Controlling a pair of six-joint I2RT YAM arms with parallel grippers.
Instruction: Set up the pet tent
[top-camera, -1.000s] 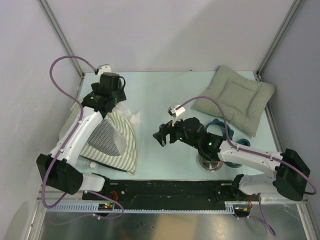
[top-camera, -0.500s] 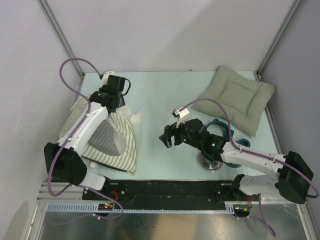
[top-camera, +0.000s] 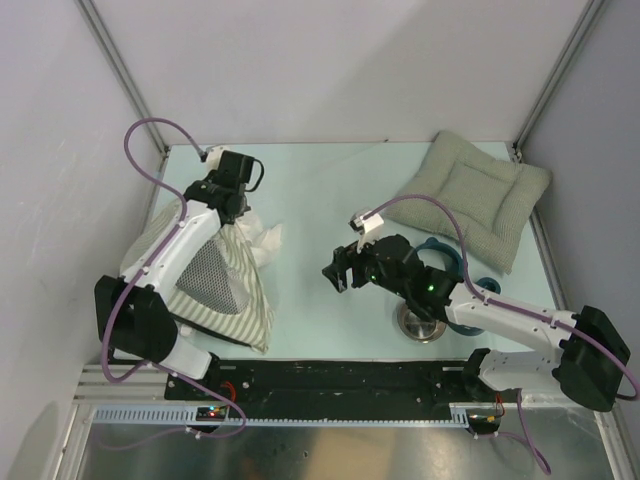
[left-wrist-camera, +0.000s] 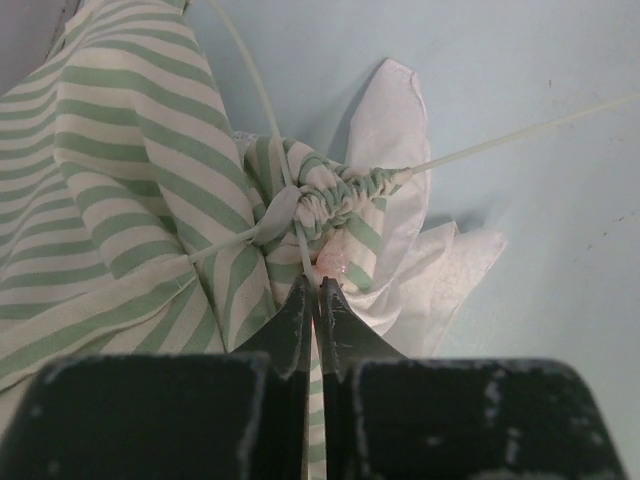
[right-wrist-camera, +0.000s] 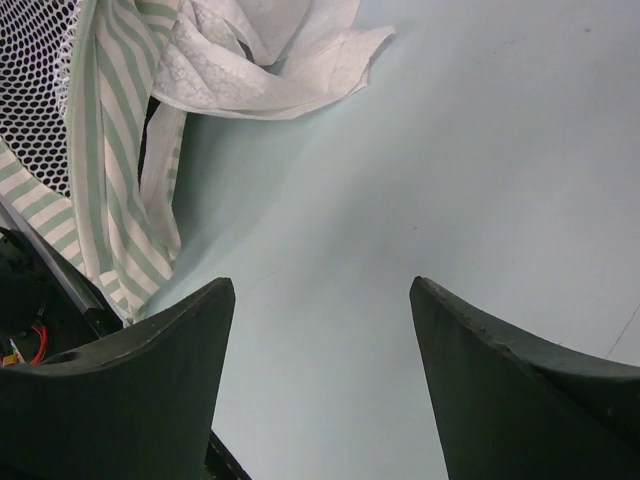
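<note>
— pet tent (top-camera: 225, 290), where's it at?
— Slumped on the left side of the table (top-camera: 320, 190). From overhead my arm hides its peak. The left wrist cam shows my left gripper (left-wrist-camera: 318, 285) pinched together on the bunched top, right by the pink mark (left-wrist-camera: 332, 262). My right gripper (right-wrist-camera: 320, 285) hangs wide apart over the table beside it, holding nothing.

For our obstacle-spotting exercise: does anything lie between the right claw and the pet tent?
Nothing visible does. Only bare table separates the open right claw from the pet tent to its left.
</note>
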